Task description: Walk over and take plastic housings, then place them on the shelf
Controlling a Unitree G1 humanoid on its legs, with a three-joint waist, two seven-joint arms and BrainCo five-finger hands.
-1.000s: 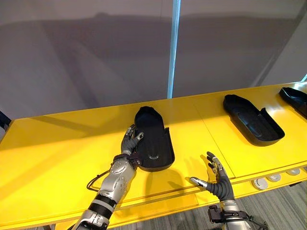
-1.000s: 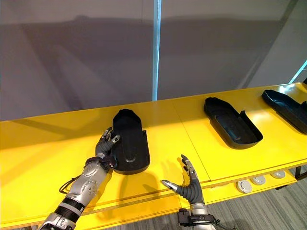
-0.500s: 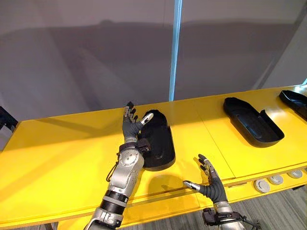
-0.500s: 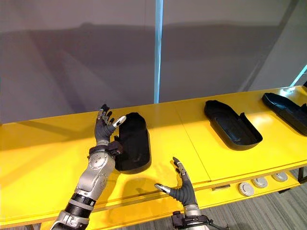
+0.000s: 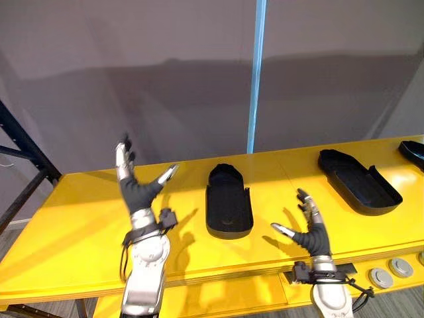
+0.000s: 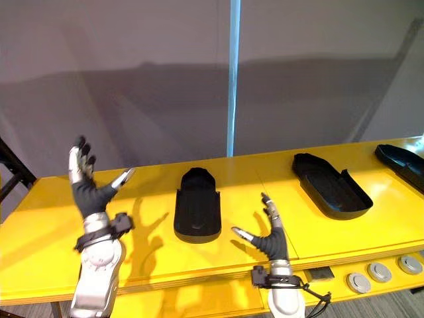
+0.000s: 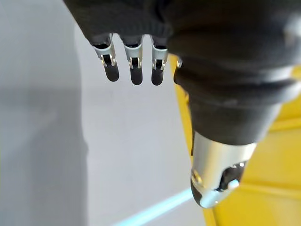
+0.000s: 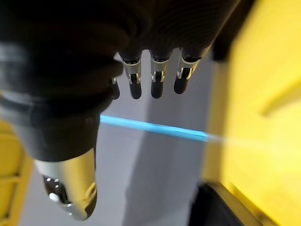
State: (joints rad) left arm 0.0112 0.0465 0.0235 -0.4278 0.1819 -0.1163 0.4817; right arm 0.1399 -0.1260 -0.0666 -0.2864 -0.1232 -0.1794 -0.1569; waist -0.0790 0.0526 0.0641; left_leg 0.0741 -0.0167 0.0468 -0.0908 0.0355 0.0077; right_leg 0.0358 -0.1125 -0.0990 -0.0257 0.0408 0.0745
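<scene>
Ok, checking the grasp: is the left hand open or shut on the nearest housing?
Open: the left hand has straight, spread fingers, apart from the black housing lying on the yellow table.

The two head eyes are looking down from above the near edge of the yellow table [image 5: 66, 218] toward the grey wall [image 5: 132, 66], both sharing the black plastic housings [image 5: 228, 202], while each wrist camera is peering very closely along the left hand [image 7: 225, 70] or right hand [image 8: 56, 70] at that wall.
</scene>
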